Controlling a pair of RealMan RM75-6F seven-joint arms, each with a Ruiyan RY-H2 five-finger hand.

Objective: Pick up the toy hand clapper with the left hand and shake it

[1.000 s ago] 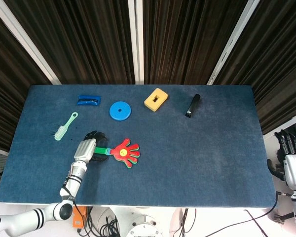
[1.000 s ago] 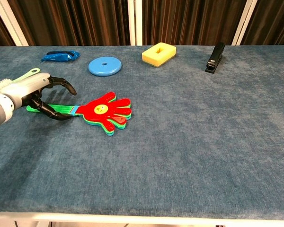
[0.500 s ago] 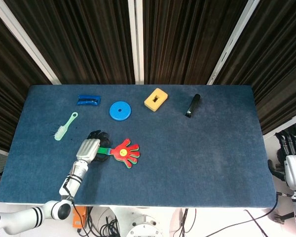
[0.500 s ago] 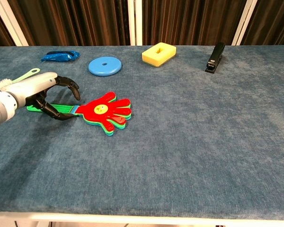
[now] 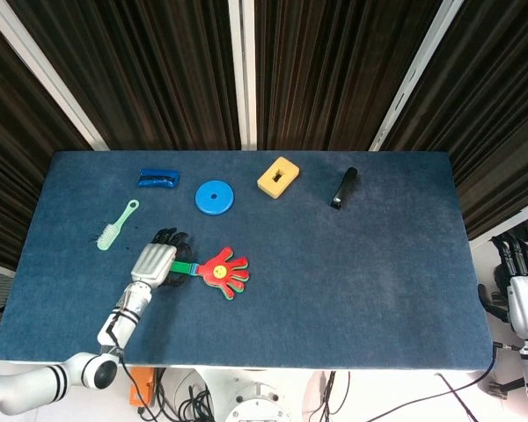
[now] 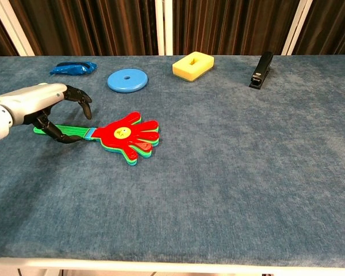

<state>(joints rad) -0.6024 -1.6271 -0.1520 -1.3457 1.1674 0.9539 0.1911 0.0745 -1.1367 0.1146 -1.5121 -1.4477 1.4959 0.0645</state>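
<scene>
The toy hand clapper (image 6: pixel 118 137) lies flat on the table (image 6: pixel 247 172), in front of the blue disc (image 6: pixel 127 79), its red palm end pointing away from the left hand (image 6: pixel 43 106). That hand hovers over the green handle, fingers (image 6: pixel 80 98) curled but spread apart, arched above the handle; no closed grip shows. The thumb reaches down beside the handle; contact cannot be confirmed. Judgement: approach is made, grasp not yet completed; lift and shake remain. The right hand (image 5: pixel 524 281) hangs off the table's far side from the disc; its fingers are open.
</scene>
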